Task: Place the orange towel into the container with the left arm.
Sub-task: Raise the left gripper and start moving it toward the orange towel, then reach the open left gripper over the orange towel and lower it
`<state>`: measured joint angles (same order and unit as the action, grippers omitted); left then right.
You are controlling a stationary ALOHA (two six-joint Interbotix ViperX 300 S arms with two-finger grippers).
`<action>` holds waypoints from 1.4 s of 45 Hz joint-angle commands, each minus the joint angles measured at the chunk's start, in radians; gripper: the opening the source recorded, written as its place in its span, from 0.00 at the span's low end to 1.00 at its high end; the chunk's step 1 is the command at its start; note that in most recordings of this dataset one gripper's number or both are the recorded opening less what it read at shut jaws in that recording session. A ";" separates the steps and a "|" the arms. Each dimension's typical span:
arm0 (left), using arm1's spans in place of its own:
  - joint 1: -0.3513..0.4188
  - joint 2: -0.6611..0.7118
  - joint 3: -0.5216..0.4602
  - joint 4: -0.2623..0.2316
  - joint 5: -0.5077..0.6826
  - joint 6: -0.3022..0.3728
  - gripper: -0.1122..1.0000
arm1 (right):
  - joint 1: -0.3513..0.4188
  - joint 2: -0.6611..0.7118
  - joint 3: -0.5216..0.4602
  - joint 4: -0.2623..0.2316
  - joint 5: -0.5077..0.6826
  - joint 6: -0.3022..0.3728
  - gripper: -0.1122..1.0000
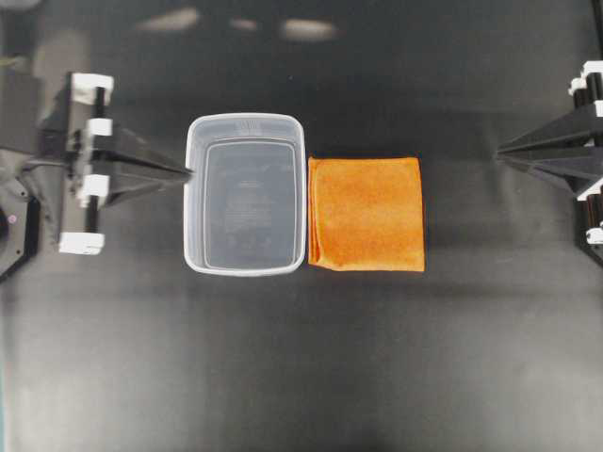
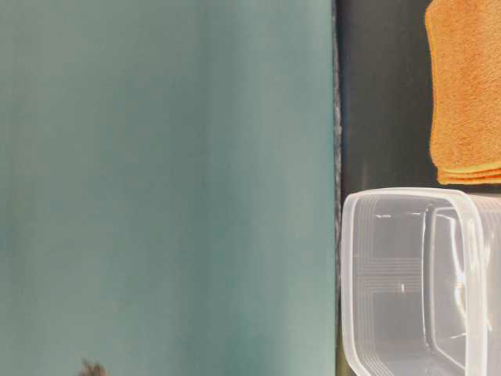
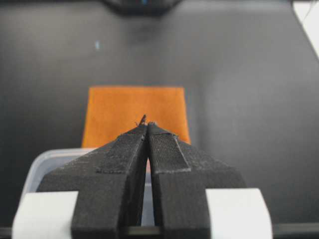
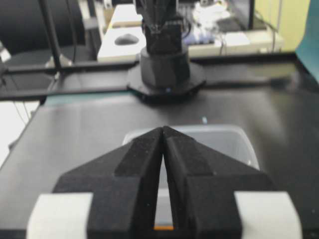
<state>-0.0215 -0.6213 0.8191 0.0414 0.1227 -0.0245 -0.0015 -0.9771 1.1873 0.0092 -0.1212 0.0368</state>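
Reach is the crux: the bright orange folded cloth towel (image 1: 366,214) lies mid-table beyond the clear rectangular plastic container (image 1: 246,194) from the left gripper (image 1: 187,173); jaws pressed together, like the right gripper (image 1: 501,150).

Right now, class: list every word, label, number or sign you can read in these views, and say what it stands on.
None can be read.
Container: faint embossed marks on its clear floor, too blurred to read.
Towel: no print.
Left gripper and right gripper: no markings.
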 commanded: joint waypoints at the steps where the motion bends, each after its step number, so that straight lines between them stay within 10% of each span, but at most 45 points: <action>1: -0.005 0.044 -0.094 0.005 0.069 0.006 0.10 | -0.002 0.005 -0.009 0.003 0.020 0.002 0.10; 9: -0.011 0.169 -0.238 0.005 0.192 0.055 0.10 | -0.011 0.005 -0.009 0.003 0.054 0.000 0.18; 23: -0.008 0.377 -0.466 0.005 0.408 0.075 0.10 | -0.025 -0.005 -0.009 0.003 0.057 0.000 0.80; 31: 0.005 0.479 -0.588 0.005 0.528 0.075 0.15 | -0.028 -0.032 -0.005 0.003 0.057 0.000 0.79; 45: 0.009 0.733 -0.819 0.005 0.624 0.083 0.89 | -0.031 -0.112 0.008 0.003 0.057 -0.006 0.79; 63: 0.020 1.046 -0.977 0.005 0.653 0.107 0.91 | -0.031 -0.199 0.015 0.003 0.057 -0.012 0.79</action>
<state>-0.0092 0.3881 -0.1227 0.0430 0.7808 0.0844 -0.0291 -1.1750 1.2088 0.0092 -0.0583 0.0276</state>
